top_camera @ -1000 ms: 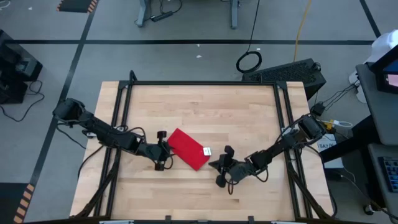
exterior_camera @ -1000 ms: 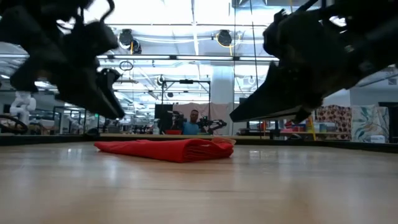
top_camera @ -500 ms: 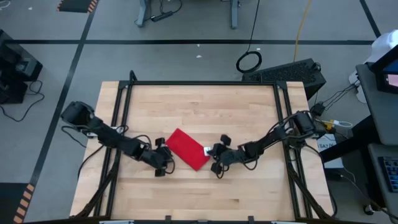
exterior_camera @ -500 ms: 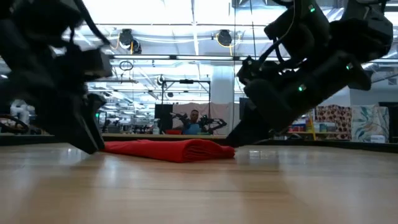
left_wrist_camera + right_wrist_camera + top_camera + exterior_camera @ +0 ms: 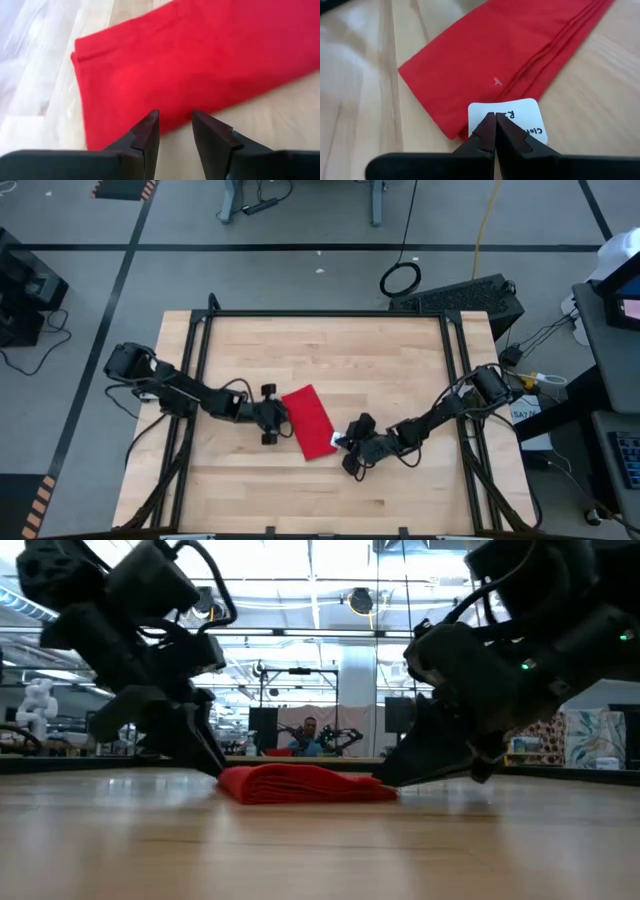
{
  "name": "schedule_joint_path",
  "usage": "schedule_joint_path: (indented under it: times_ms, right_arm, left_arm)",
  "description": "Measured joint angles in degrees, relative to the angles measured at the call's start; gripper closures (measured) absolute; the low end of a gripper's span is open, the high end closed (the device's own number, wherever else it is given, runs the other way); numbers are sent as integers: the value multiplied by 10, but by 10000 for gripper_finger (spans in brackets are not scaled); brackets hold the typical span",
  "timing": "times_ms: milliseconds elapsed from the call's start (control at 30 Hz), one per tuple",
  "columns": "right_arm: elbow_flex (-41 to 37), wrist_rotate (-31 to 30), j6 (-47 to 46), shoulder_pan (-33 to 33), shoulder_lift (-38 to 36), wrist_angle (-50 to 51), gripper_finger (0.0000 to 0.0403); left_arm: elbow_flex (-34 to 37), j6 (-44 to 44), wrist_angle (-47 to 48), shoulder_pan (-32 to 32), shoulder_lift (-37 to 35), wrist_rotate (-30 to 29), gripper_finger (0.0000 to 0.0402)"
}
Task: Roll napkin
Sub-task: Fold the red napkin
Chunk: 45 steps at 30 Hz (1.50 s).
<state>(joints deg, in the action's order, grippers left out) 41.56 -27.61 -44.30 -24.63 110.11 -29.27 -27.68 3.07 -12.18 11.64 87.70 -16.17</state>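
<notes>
- Left gripper point(image 5: 268, 414): low at the napkin's left long edge, fingers point(image 5: 145, 134) a narrow gap apart, tips just at the cloth's border; nothing seen pinched between them
- Right gripper point(image 5: 349, 444): at the napkin's near right corner, fingers point(image 5: 485, 131) pressed fully together, tips lying over the white tag point(image 5: 530, 120); whether the tag is actually caught between them is hard to say from the wrist view
- Napkin point(image 5: 308, 421): one, red, folded into a long narrow band, flat on the table point(image 5: 330, 350) a little forward of centre, lying slantwise between the two grippers; stacked fold layers show along one long edge in the right wrist view
- Low view: napkin point(image 5: 305, 783) sits as a low flat hump on the wood, left gripper point(image 5: 205, 755) at one end, right gripper point(image 5: 395, 775) at the other
- Open room: bare wood behind the napkin to the far rail, and a narrower strip in front; both side rails well apart from the cloth
- Count: two arms, two grippers, one napkin, one tag
- Beyond the table: a person point(image 5: 310, 735) far off in the room, small
</notes>
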Motion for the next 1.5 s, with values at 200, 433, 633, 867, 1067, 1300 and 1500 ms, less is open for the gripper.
schedule_joint_path:
  times_ms: [200,433,633,867,1067,1300,1500]
  right_arm:
    - [0,-43,-17,-10,-13,0,403]
    - [0,-54,62,-10,-90,51,403]
    - [0,-41,120,-26,-114,145,403]
    - [0,-37,61,-53,-68,129,403]
    - [0,-45,50,-54,-23,71,403]
    - [0,-62,46,-49,19,1,403]
    - [5,-48,39,-51,34,-49,403]
  left_arm:
    - [-1,-51,-50,-31,0,63,279]
    - [-29,-30,-41,-16,-7,72,279]
    - [-31,83,-25,31,-17,72,279]
    - [-31,205,17,99,-7,48,279]
    - [-29,161,22,114,-7,-21,279]
    - [-28,91,-4,79,-7,-34,279]
    - [-28,24,1,26,-7,-13,279]
